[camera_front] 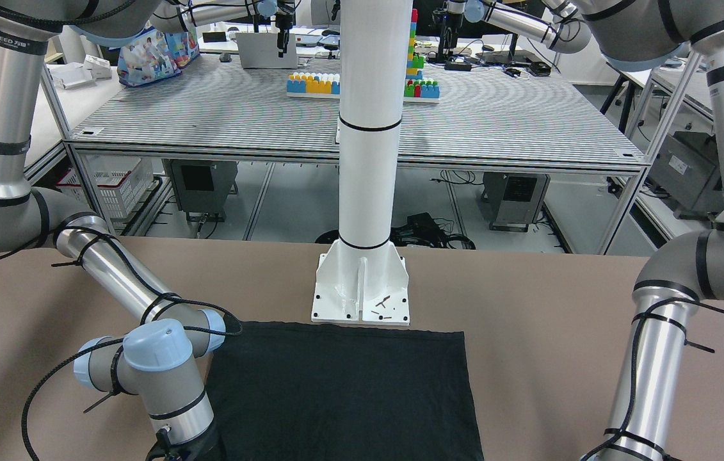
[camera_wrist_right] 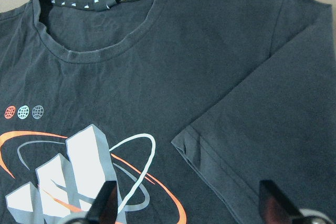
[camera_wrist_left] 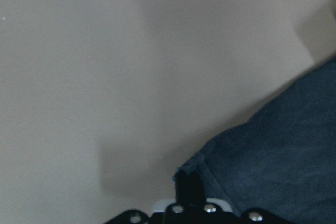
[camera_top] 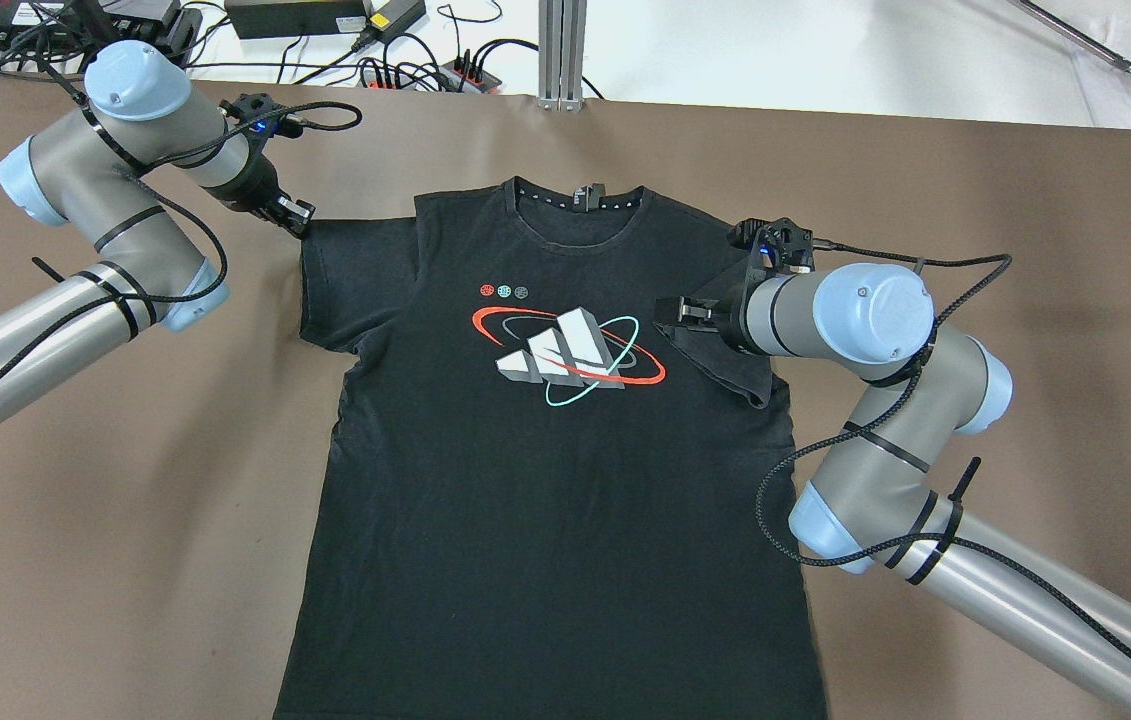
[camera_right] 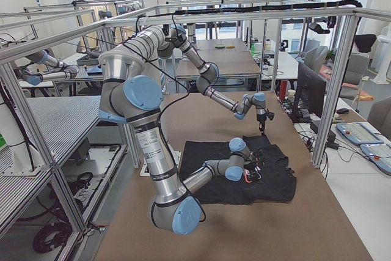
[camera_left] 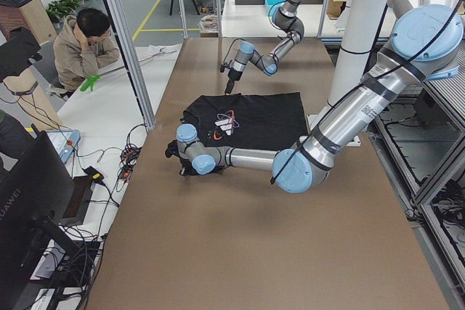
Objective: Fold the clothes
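I'm seeing the black t-shirt [camera_top: 545, 480] lying flat and print-up mid-table [camera_top: 125, 500], with the collar [camera_top: 580, 205] on the side away from the robot. The right gripper [camera_top: 673, 313] is hovering, jaws spread wide, over the right sleeve [camera_top: 725, 350], which is lying folded in onto the chest beside the logo [camera_top: 570, 360]. The left gripper [camera_top: 297, 215] is sitting at the left sleeve's [camera_top: 355, 290] outer corner, both fingers shut on the fabric.

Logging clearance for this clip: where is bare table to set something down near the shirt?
Bare table lies between the left arm and the shirt, and again beyond the right arm toward the far corner. Crowded: the shirt's collar end, where the left end effector and right end effector sit.
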